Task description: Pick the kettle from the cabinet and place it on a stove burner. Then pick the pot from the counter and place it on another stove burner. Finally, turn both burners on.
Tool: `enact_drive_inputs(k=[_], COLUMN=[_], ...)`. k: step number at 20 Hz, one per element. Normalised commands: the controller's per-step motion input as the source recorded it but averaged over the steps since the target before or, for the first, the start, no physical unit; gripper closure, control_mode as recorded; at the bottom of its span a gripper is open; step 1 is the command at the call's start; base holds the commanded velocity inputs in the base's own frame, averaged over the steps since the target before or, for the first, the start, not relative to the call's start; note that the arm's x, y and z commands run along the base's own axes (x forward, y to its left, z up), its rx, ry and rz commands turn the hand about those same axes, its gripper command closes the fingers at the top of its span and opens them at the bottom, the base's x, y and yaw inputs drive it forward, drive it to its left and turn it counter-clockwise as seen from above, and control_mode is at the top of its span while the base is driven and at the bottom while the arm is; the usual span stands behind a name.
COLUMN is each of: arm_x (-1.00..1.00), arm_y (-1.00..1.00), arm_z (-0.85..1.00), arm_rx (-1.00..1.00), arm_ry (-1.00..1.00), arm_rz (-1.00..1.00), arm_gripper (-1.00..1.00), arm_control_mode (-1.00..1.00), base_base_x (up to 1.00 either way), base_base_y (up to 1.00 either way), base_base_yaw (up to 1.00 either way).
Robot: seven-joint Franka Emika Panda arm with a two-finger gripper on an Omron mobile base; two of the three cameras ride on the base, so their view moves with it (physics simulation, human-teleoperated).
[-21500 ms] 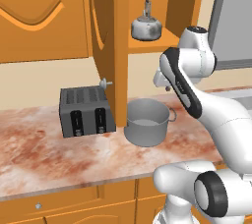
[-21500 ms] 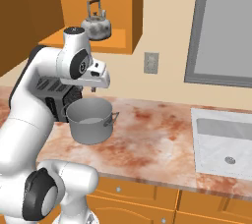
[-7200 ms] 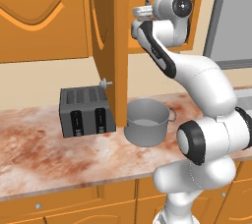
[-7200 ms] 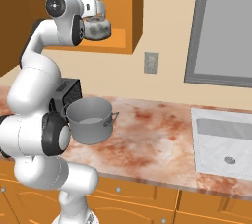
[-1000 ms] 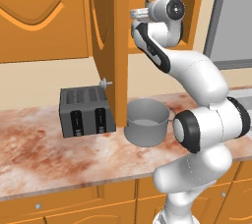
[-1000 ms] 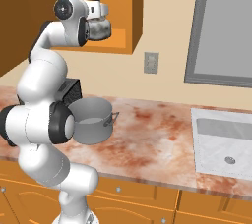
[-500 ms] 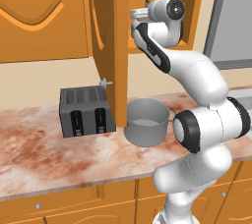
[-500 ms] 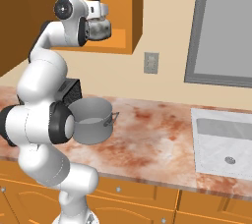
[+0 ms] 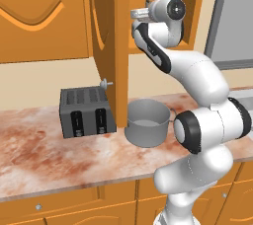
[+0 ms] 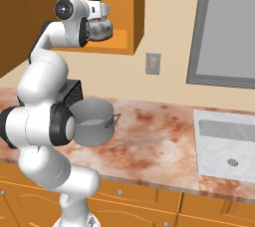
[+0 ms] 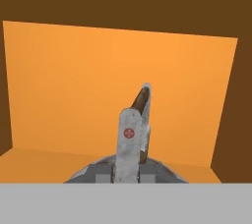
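orange cabinet [image 10: 122, 32] surrounds the end effector [image 10: 99, 14], with its open door just off to one side. grey pot [image 9: 147, 122] sits well below it on the bench [image 9: 44, 155], beside a toaster [image 9: 85, 112]. silver kettle [image 10: 101, 29] rests on the shelf directly under the end effector, its loop handle [image 11: 133, 134] rising between the fingers. a second ago the jaws stood wide; now they have come together, clamped on that handle. the grasp looks made, so lifting the kettle out toward a burner is likely next.

Kettle [image 10: 101, 30] mostly behind the robot's hand; its body cut off low in hand view.
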Motion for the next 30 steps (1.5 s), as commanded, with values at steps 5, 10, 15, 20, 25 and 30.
enact_drive_inputs(k=[5,10,15,20,25,30], arm_x=[0.00,0.00,0.00,0.00,0.00,-0.04], arm_y=[0.00,0.00,0.00,0.00,0.00,0.00], arm_z=[0.00,0.00,0.00,0.00,0.00,0.00], arm_rx=[0.00,0.00,0.00,0.00,0.00,0.00], arm_ry=[0.00,0.00,0.00,0.00,0.00,0.00], arm_rz=[0.00,0.00,0.00,0.00,0.00,0.00], arm_gripper=[1.00,1.00,1.00,1.00,1.00,1.00], arm_control_mode=[-1.00,-1.00,-1.00,-1.00,-1.00,-1.00], base_base_x=[0.00,0.00,0.00,0.00,0.00,0.00], base_base_y=[0.00,0.00,0.00,0.00,0.00,0.00], base_base_yaw=[0.00,0.00,0.00,0.00,0.00,0.00])
